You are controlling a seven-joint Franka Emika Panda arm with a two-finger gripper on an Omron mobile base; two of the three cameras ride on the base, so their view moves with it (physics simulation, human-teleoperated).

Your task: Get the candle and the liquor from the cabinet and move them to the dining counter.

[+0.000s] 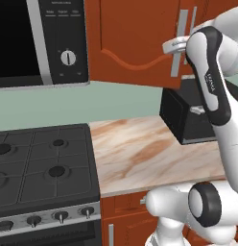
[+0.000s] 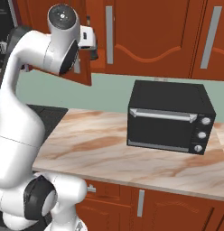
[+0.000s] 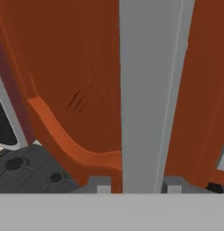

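Fingers [image 3: 104,188] flank cabinet [image 3: 77,67] handle [image 3: 147,90]; stove [image 1: 44,163] left.

From behind the arm, left and right, we look down over the same marble worktop [image 1: 140,149] and toaster oven [image 2: 170,116]. Our hand camera sits tight against a cabinet handle [image 3: 147,90].

The cabinet [image 2: 145,31] looks like smooth red-brown wood with matt silver metal handles [image 3: 147,90].

My white arm [image 1: 214,96] reaches up to the long silver handle [image 1: 179,43] of the red-brown wooden wall cabinet [image 1: 135,38], above the black toaster oven [image 1: 185,120].
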